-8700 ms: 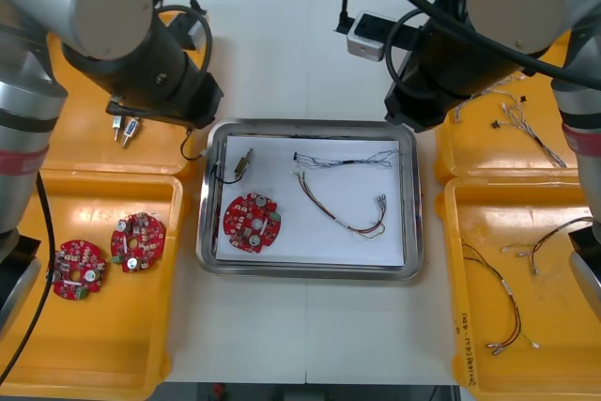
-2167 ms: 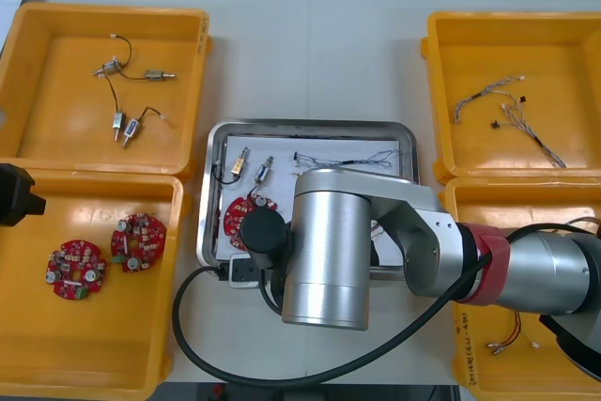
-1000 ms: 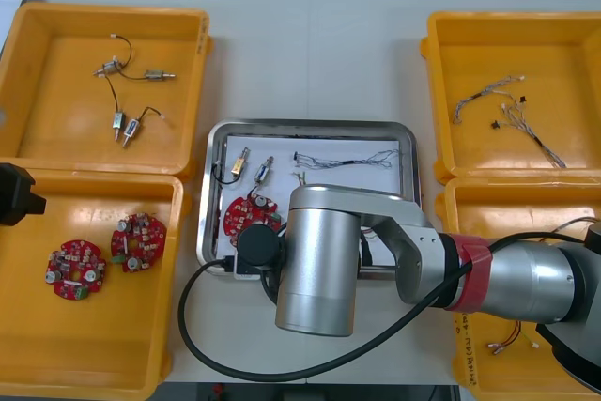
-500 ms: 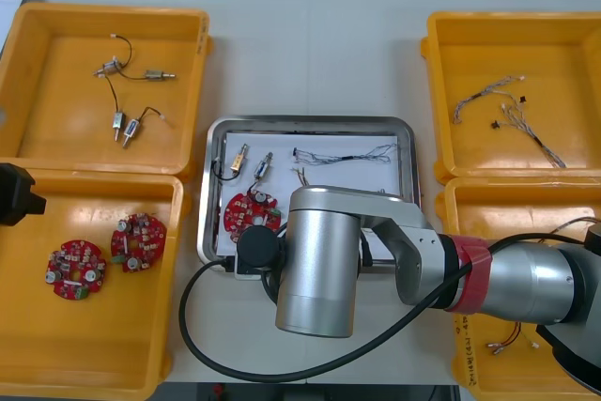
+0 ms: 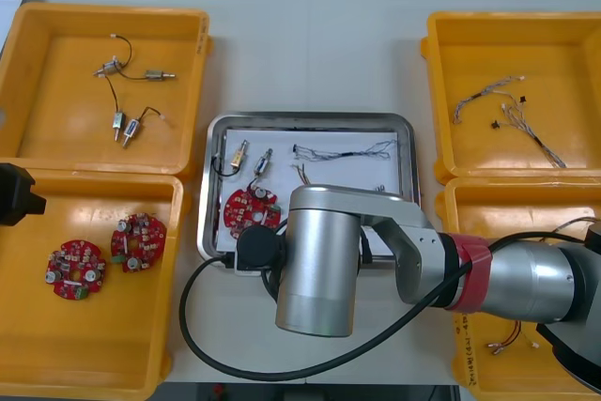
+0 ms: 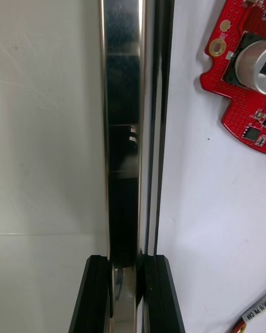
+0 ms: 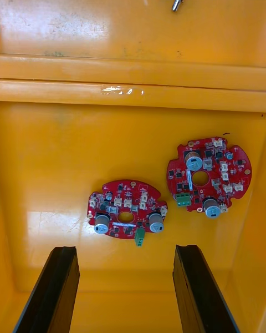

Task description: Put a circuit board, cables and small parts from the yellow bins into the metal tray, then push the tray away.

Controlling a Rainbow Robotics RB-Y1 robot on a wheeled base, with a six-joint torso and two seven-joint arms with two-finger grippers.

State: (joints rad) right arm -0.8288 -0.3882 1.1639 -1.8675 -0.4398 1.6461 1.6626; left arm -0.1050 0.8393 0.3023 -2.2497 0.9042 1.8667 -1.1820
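Right wrist view: right gripper [image 6: 127, 262] pinches the metal tray's [image 6: 123, 89] near rim, likely to push it toward the table's [image 5: 310, 44] far edge; left gripper [image 7: 126, 252] hangs spread over the near-left bin [image 7: 55, 144].

Four yellow bins [image 5: 56, 110] [image 5: 103, 345] [image 5: 488, 44] [image 5: 507, 202] are being counted, two at each side. One metal tray [image 5: 310, 118] is being shown between them. Three round red circuit boards [image 5: 76, 269] [image 5: 137, 241] [image 5: 250, 209] are being counted: two in the left near bin, one in the tray. Two small metal parts [image 5: 240, 154] [image 5: 264, 162] are being counted in the tray, and what appear to be four in the left far bin. Two cables [image 5: 343, 149] [image 5: 302, 174] are being seen in the tray, one partly hidden; those in the right bins are too tangled to be counted.
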